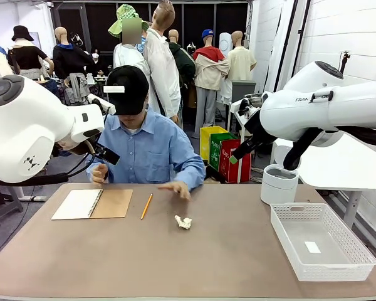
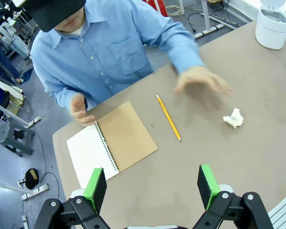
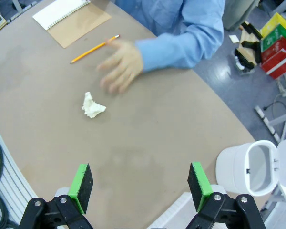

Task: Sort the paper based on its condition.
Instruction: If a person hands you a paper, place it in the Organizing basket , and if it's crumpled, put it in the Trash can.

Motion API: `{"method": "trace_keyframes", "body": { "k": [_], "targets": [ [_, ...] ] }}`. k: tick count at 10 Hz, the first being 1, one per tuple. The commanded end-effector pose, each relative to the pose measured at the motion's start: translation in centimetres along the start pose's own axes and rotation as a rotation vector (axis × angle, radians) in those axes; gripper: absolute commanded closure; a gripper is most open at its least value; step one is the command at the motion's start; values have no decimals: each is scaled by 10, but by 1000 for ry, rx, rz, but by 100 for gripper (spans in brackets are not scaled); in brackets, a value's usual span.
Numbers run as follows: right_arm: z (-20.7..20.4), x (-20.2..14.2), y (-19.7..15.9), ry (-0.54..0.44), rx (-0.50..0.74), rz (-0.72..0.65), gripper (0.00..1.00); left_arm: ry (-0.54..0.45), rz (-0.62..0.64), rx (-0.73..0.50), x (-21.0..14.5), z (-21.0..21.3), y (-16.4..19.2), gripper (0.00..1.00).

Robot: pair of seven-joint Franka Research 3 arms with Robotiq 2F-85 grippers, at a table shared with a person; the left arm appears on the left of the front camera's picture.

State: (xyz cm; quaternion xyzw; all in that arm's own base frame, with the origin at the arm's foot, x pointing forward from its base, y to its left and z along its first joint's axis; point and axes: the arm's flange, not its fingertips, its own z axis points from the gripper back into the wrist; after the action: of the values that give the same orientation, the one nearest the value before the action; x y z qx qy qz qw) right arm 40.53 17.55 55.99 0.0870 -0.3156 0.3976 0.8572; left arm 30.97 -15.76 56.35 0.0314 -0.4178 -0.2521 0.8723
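- Left wrist view: left gripper (image 2: 152, 183) has its jaws spread wide, nothing between the green pads (image 2: 96, 183), up above the table (image 2: 205, 162).
- Right wrist view: right gripper (image 3: 139, 185) is wide apart too, empty, above the table.
- Basket (image 1: 335, 273) is white, at the near right in the front view, with a small white tag (image 1: 312, 247) flat inside.
- Paper (image 1: 183, 222) is one crumpled white wad on bare table about mid-table, well apart from the basket, touching nothing.
- Pencil (image 1: 146, 205) lies flat, left of the paper and a bit beyond it, just beside the notebook.
- Notebook (image 1: 91, 204) lies open flat, white page up, brown cover on the pencil side.
- Bin (image 1: 279, 184) is white and round, just beyond the basket's far corner.
- Person's hand (image 1: 175, 188) is blurred, low over the table just beyond the paper.
- Other hand (image 1: 99, 174) is at the notebook's far edge.
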Motion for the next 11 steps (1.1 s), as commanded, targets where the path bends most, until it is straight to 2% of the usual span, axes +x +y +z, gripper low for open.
{"method": "trace_keyframes", "body": {
  "k": [1,5,11],
  "targets": [
    [-2,0,0,4,-1,-4,0,-4,-14,8,0,-1,1,0],
    [0,0,0,0,0,0,0,-4,-14,8,0,-1,1,0],
    [-79,35,49,126,95,149,0,-4,-14,8,0,-1,1,0]
  ]
}}
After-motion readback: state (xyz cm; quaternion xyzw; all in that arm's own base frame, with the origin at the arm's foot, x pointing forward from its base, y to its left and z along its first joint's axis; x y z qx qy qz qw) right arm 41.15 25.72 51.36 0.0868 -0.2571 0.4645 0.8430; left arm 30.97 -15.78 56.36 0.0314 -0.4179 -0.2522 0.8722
